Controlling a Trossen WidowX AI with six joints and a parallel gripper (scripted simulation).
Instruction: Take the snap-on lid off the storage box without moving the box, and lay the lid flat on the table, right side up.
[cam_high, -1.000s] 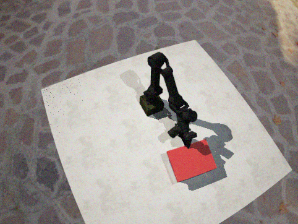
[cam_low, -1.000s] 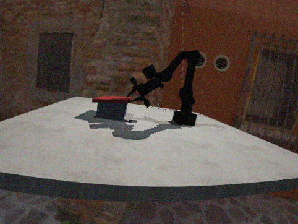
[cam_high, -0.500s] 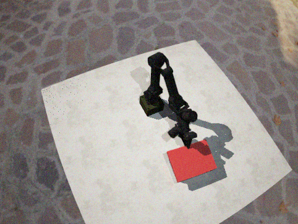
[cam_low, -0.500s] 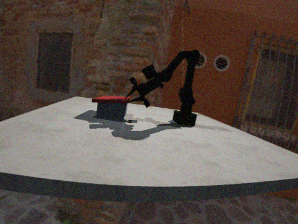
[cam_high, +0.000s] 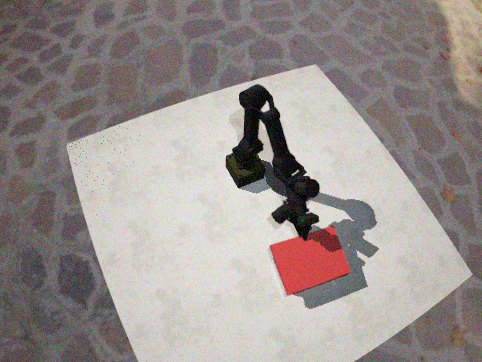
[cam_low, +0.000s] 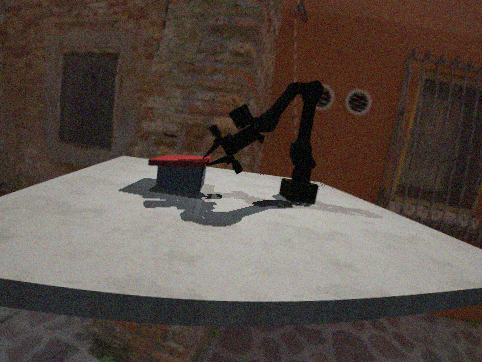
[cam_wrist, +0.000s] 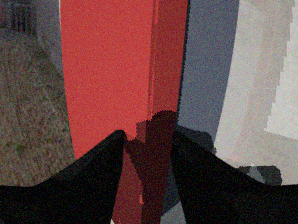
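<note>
Exterior view: red lid on the blue-grey box, gripper clamped on its edge.

From where I stand, box is on the pale table, approx. 9 o'clock of the arm's base; top view puts lid approx. 5 o'clock of base. Lid's right side up, overhanging the box at its 9 o'clock end in ext. view. Fingers grasp the lid's near rim, approx. 12 o'clock edge in top view, one finger above & one below. Black arm bends up & over, then slopes down to the lid. Wrist cam: box wall at 3 o'clock of lid rim. Can't tell if the snap's loose. Shadows of arm & lid fall on table.
</note>
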